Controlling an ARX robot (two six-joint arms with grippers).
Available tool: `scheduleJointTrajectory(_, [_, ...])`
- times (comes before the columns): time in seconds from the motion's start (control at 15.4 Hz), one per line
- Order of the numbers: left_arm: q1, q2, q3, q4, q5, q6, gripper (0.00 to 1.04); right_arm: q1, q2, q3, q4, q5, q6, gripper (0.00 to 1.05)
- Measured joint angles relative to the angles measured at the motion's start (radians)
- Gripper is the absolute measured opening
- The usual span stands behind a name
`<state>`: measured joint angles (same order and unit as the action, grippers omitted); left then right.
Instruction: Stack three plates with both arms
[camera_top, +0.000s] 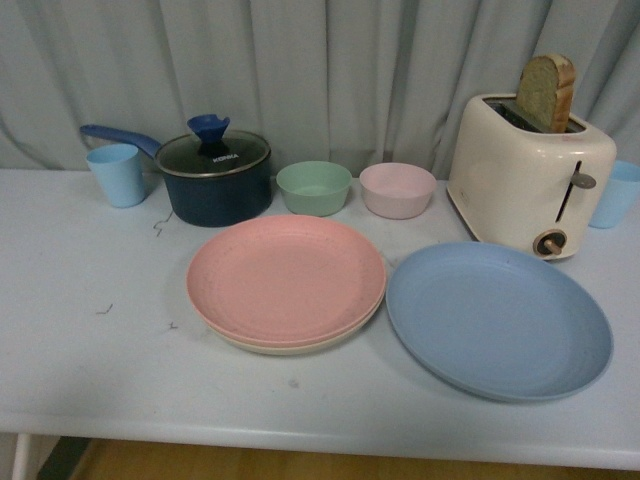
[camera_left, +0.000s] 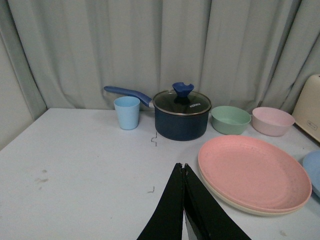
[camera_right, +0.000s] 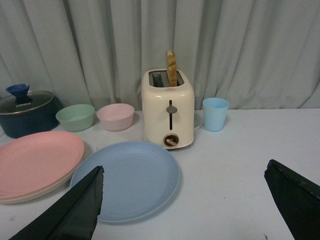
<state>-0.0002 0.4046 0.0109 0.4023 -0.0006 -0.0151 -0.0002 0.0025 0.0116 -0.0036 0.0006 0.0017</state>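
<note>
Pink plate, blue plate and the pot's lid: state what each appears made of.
Shallow round pink plate: likely plastic, matte, faintly speckled, no sharp glare. Shallow round blue plate: seemingly the same matte plastic, dull even sheen. Round lid on the dark blue pot: apparently clear glass, see-through and glossy, with a metal-looking rim.

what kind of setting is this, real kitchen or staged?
Probably a staged tabletop, not a real kitchen: white table backed by a grey curtain, with a toaster, pot and blue plate laid out.
</note>
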Motion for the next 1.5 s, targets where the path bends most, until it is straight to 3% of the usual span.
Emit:
scheduleJointTrajectory(0.65, [0.000,-0.227,0.000,-0.223,0.000,0.000,0.02,0.000,0.000,0.000,0.000,0.000,0.000,0.98])
scheduleJointTrajectory(0.72, [0.000,-0.251,0.000,-0.260,0.000,0.000,0.02,0.000,0.000,0.000,0.000,0.000,0.000,0.98])
scheduleJointTrajectory(0.78, [0.000,-0.382,0.001,-0.415,0.000,0.000,0.02,0.000,0.000,0.000,0.000,0.000,0.001,0.98])
scheduleJointTrajectory(0.98, [0.000,-0.400,0.000,-0.405,0.000,0.001,0.02,0.000,0.000,0.000,0.000,0.000,0.000,0.98])
scheduleJointTrajectory(1.04, [0.000,-0.400,0.001,-0.406,0.000,0.000,0.09,0.000,0.000,0.000,0.000,0.000,0.000,0.98])
scheduleJointTrajectory(1.17, [0.000,-0.400,0.001,-0.406,0.000,0.000,0.36,0.000,0.000,0.000,0.000,0.000,0.000,0.98])
scheduleJointTrajectory(1.24, [0.000,-0.400,0.000,-0.406,0.000,0.000,0.51,-0.076,0.058,0.001,0.081,-0.169,0.044,0.98])
scheduleJointTrajectory(1.3, [0.000,-0.400,0.001,-0.406,-0.001,0.000,0.65,-0.220,0.237,0.011,0.250,-0.351,0.121,0.98])
scheduleJointTrajectory(1.37, [0.000,-0.400,0.001,-0.406,0.000,0.001,0.78,-0.298,0.439,0.025,0.438,-0.443,0.185,0.98])
scheduleJointTrajectory(1.43, [0.000,-0.400,0.000,-0.406,0.000,0.000,0.92,-0.314,0.652,0.074,0.621,-0.426,0.229,0.98])
scheduleJointTrajectory(1.5, [0.000,-0.400,0.000,-0.406,0.000,0.002,0.99,-0.311,0.830,0.139,0.759,-0.368,0.256,0.98])
